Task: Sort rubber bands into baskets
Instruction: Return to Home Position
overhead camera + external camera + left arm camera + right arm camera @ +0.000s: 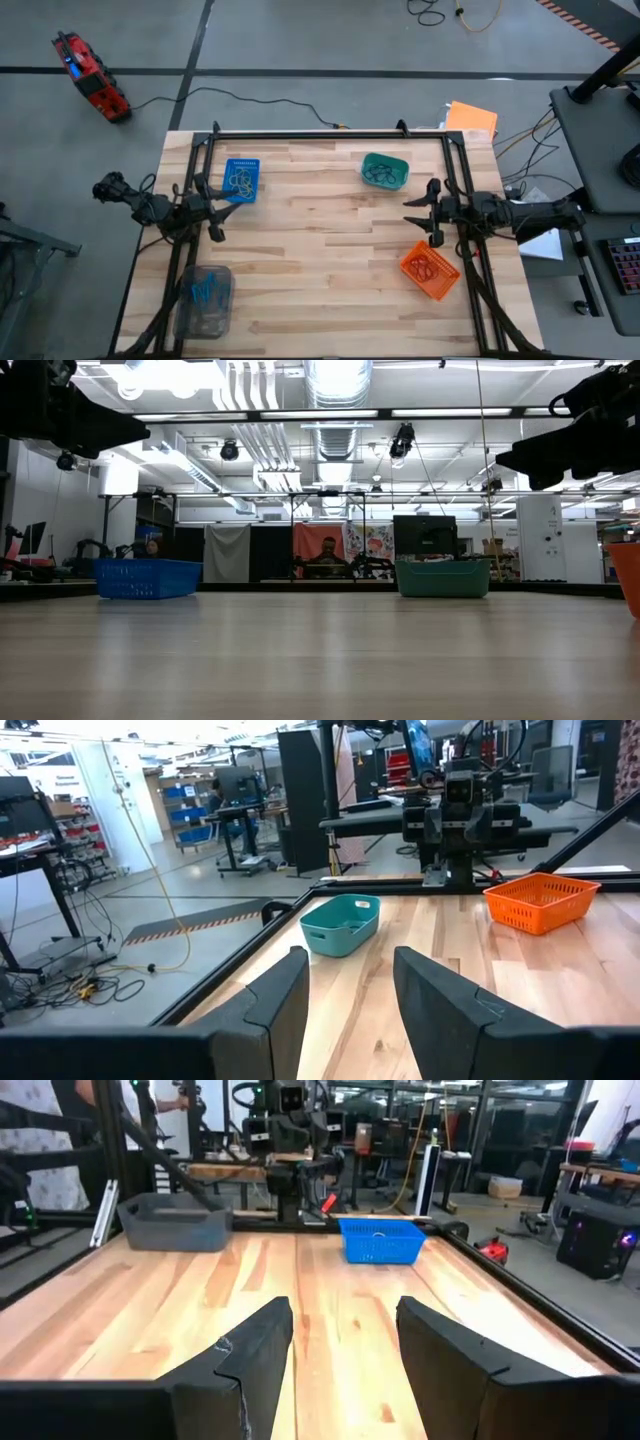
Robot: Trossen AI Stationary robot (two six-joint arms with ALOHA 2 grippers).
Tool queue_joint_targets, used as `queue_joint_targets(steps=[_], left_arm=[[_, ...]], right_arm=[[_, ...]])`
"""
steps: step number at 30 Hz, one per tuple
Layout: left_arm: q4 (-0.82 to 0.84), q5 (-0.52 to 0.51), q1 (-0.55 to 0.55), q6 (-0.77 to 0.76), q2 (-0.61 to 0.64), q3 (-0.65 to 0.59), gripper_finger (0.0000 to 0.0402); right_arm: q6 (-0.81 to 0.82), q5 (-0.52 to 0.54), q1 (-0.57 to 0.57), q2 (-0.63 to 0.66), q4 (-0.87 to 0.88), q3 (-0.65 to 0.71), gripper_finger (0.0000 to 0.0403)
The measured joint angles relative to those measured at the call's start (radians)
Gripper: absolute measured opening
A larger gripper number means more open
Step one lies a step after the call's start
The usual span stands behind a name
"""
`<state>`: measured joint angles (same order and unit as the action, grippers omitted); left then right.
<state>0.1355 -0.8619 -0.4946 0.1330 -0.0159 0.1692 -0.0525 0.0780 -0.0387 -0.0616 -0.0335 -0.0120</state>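
Four baskets stand on the wooden table (320, 250): a blue perforated one (241, 179) at the far left, a teal rounded one (385, 170) at the far right, an orange mesh one (430, 270) at the near right, and a clear-grey one (204, 300) at the near left. Each holds rubber bands: dark ones in the teal (384, 176) basket, red ones in the orange (424, 266) basket, blue ones in the grey basket (205, 292). My left gripper (216, 208) hangs open and empty above the left side. My right gripper (428, 212) hangs open and empty above the right side.
A black frame (320, 135) runs round the table's edges. A flat orange sheet (472, 117) lies past the far right corner. The middle of the table shows bare wood. People sit in the room behind, seen in the low view (327, 555).
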Motion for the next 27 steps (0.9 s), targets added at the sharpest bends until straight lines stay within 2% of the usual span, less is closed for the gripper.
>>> queue_joint_targets(steps=[27], left_arm=[[0.000, 0.000, 0.000, 0.000, -0.012, 0.000, 0.0132]], right_arm=[[0.000, 0.000, 0.000, -0.007, 0.001, 0.001, 0.0178]])
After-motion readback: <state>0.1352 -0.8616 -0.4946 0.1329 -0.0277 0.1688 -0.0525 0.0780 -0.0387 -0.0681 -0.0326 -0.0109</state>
